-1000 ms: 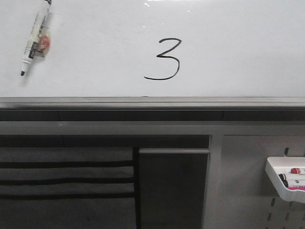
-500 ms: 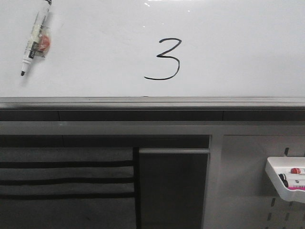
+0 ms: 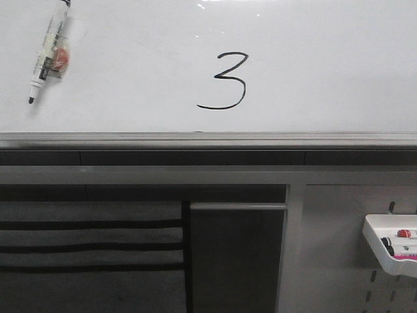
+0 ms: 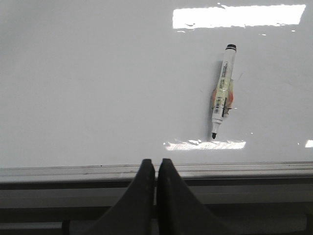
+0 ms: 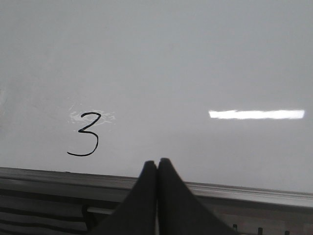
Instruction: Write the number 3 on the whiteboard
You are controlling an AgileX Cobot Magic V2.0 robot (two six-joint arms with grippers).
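A thin black number 3 [image 3: 225, 81] is drawn on the whiteboard [image 3: 326, 65], near the middle above the grey rail [image 3: 208, 140]. It also shows in the right wrist view [image 5: 84, 134]. A marker [image 3: 45, 55] with its black tip down lies on the board at the far left, also in the left wrist view [image 4: 221, 90]. My left gripper [image 4: 156, 162] is shut and empty, over the rail, apart from the marker. My right gripper [image 5: 157, 162] is shut and empty, beside the 3. Neither gripper shows in the front view.
A small white tray [image 3: 391, 244] with markers hangs on a pegboard at the lower right. Below the rail are a dark cabinet panel [image 3: 234, 261] and grey slats [image 3: 91, 248].
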